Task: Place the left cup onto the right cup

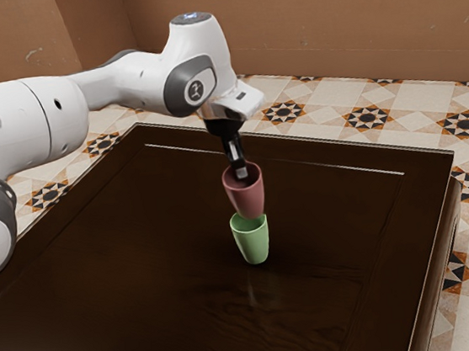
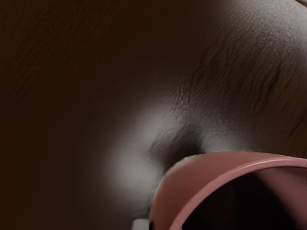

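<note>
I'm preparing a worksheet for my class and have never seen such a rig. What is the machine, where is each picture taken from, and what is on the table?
The white machine is a simulated robot arm with a black two-finger claw. On the dark table stands a green cup. The claw pinches the rim of a pink cup, holding it just over the green one, base at its mouth. One picture comes from a camera beside the arm; the other from a camera on its hand, looking past the pink cup's rim at the table.
</note>
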Motion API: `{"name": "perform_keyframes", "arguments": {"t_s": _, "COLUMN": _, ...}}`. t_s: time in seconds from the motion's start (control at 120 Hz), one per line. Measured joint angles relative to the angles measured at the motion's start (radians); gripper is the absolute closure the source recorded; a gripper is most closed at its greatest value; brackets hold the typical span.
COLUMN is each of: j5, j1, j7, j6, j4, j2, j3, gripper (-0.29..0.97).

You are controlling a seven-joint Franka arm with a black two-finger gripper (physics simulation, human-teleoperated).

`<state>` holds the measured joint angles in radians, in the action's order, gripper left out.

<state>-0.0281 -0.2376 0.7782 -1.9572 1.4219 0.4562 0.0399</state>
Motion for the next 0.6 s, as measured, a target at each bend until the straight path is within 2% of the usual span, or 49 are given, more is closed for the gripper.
{"name": "perform_keyframes", "arguments": {"t_s": 0.6, "j5": -0.014, "j1": 0.014, "j7": -0.002, "j6": 0.014, "j4": 0.042, "j2": 0.042, "j3": 0.001, "gripper": 0.79}}
